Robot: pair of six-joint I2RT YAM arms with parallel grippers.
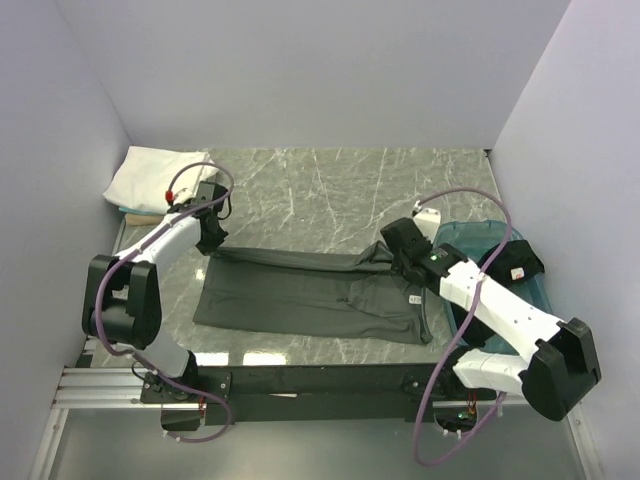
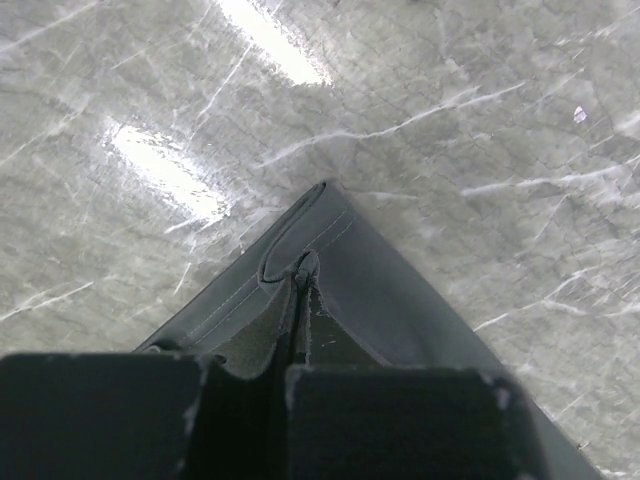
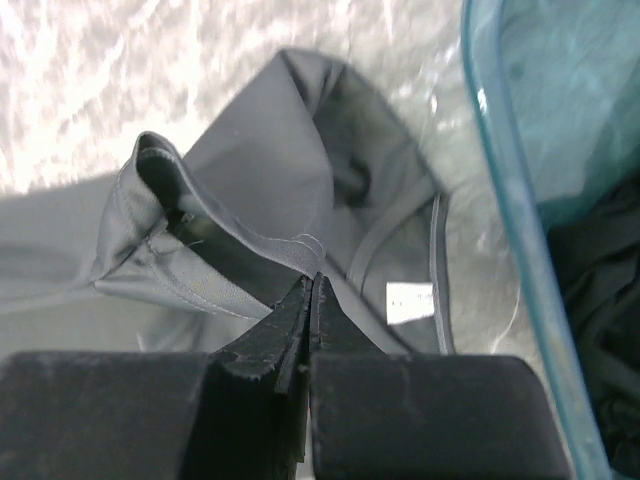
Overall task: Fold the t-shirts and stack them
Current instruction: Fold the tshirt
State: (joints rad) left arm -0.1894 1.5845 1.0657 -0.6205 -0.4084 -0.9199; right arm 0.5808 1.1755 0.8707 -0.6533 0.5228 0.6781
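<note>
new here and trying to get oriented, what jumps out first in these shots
A dark grey t-shirt lies spread across the middle of the marble table, with the left gripper pinching its far left corner and the right gripper pinching a bunched fold at its far right end. A folded white shirt sits in the far left corner, and a teal bin stands at the right edge.
</note>
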